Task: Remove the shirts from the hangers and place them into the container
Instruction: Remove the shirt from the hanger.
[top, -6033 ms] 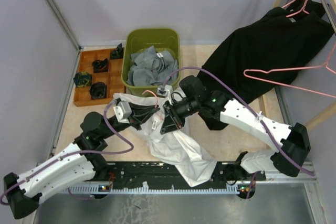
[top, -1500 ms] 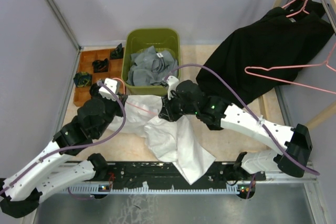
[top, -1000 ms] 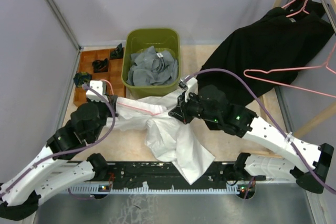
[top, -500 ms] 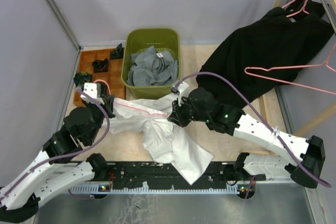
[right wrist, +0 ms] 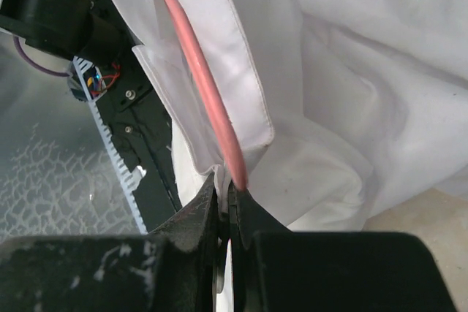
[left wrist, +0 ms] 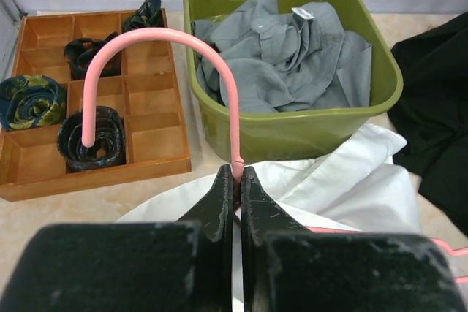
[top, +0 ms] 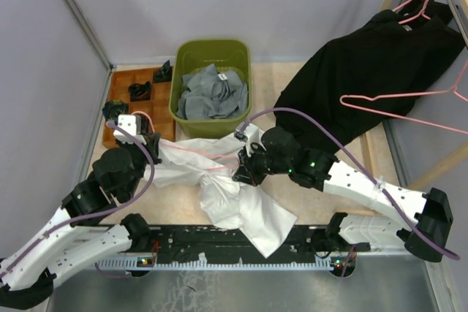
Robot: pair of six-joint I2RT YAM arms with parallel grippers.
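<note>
Green tub (top: 212, 47): olive plastic, at the far middle of the desk (top: 267, 78) — every place below is given from it.
Grey shirt (top: 212, 96): crumpled inside the green tub, covering its floor.
White shirt (top: 241, 206): on the desk just in front of the tub, bunched and pulled sideways between the two arms. A long tail trails away from the tub toward the arms' bases.
Pink hanger (left wrist: 157, 36): inside the white shirt. Its hook sticks out in front of the tub's left corner, and its wire runs through the cloth along the tub's near wall.
Left pincer (left wrist: 234, 180): in front of the tub and to its left, fingers pressed together on the stem of the hanger's hook.
Right pincer (right wrist: 225, 180): in front of the tub's right corner, fingers pinched on the pink wire at the shirt's hem — whether cloth is caught too, I cannot tell.
Black shirts (top: 365, 71): right of the tub, dark cloth draped from the back corner down onto the desk.
Bare hanger (top: 409, 96): further right of the tub, in front of the black cloth.
Wooden tray (top: 146, 118): just beside the tub's left wall, rolled ties (left wrist: 91, 137) in its compartments.
</note>
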